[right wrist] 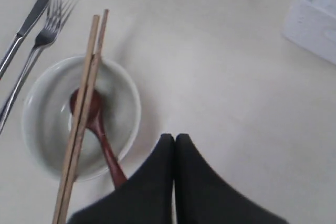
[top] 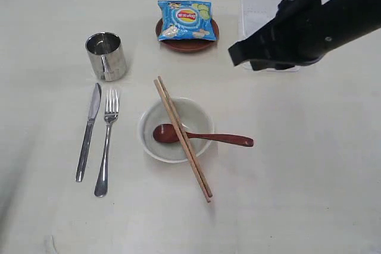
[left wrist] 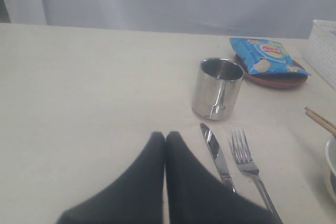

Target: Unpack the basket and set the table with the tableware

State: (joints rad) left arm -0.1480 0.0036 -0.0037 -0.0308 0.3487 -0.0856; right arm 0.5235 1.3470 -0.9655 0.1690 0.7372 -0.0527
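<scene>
On the cream table (top: 297,194) lie a steel knife (top: 88,130) and fork (top: 106,141), with a steel mug (top: 106,56) behind them. The cream bowl (top: 156,145) holds a reddish-brown spoon (top: 202,137), and wooden chopsticks (top: 183,138) rest across its rim. A small brown plate (top: 187,43) carries a blue chip bag (top: 185,21). The white basket (top: 256,4) stands at the back right, partly hidden by my right arm. My right gripper (right wrist: 175,138) is shut and empty, above bare table beside the bowl (right wrist: 123,85). My left gripper (left wrist: 165,135) is shut and empty, high above the table.
In the left wrist view the mug (left wrist: 216,88), fork (left wrist: 245,160), plate (left wrist: 278,79) and chip bag (left wrist: 265,56) lie beyond the fingers. The basket wall (right wrist: 310,24) shows in the right wrist view. A grey wall runs behind the table's far edge.
</scene>
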